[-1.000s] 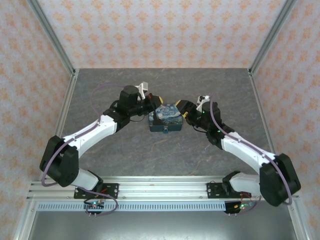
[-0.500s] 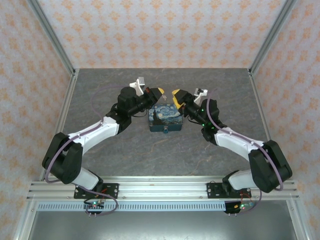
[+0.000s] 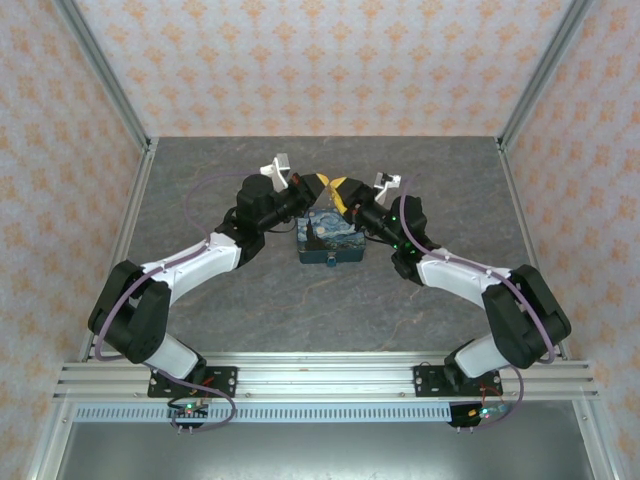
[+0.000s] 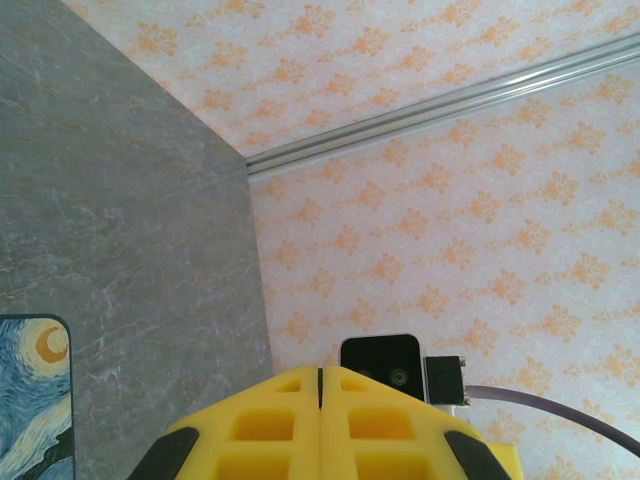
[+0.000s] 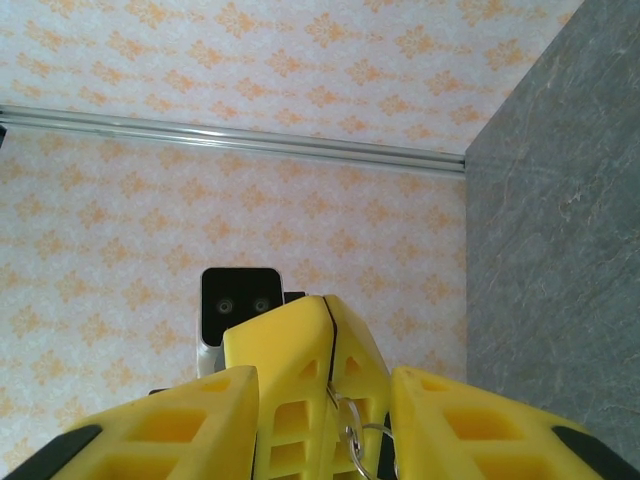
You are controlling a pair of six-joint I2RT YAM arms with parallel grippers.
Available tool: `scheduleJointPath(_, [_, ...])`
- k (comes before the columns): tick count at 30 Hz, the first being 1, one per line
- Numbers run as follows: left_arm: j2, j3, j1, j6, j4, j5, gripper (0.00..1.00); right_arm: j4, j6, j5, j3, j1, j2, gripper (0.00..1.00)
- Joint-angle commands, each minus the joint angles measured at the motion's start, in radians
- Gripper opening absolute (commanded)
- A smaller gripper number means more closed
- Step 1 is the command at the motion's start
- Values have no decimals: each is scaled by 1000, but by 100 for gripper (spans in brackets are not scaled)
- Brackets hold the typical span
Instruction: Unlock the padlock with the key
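Grey table (image 3: pixel 250 300) between patterned walls (image 3: pixel 300 60), box (image 3: pixel 330 238) at centre, padlock (image 3: pixel 331 264) at its near side, left gripper (image 4: pixel 320 375) above box pinching key ring (image 5: pixel 348 432), right gripper (image 5: pixel 320 375) spread around those fingertips.

You're in a robot lab test cell: alu extrusion posts (image 3: pixel 100 70) frame the space, w/ orange-patterned wallpaper panels (image 3: pixel 320 60) as backdrop on three sides and a grey stone-look tabletop (image 3: pixel 330 300) underneath. The left arm (image 3: pixel 190 262) & right arm (image 3: pixel 470 280) are bolted to a slotted alu rail (image 3: pixel 320 375) at the near edge. Purple cables (image 3: pixel 205 184) loop off them, and small lit circuit boards (image 3: pixel 480 412) hang below the rail.
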Motion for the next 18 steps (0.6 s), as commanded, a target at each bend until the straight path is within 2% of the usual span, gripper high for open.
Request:
scheduleJointPath(1, [0,2,9,-4,52,-19,0,80,9,-14,-5,7,5,36])
scheduleJointPath(10, [2,4,8,-11,54,-19,0,89,14,-23,-17,17,12,25])
scheduleJointPath(18, [3,5,9,-12,53,-21,0,96,16,-27,-28,21,18,23])
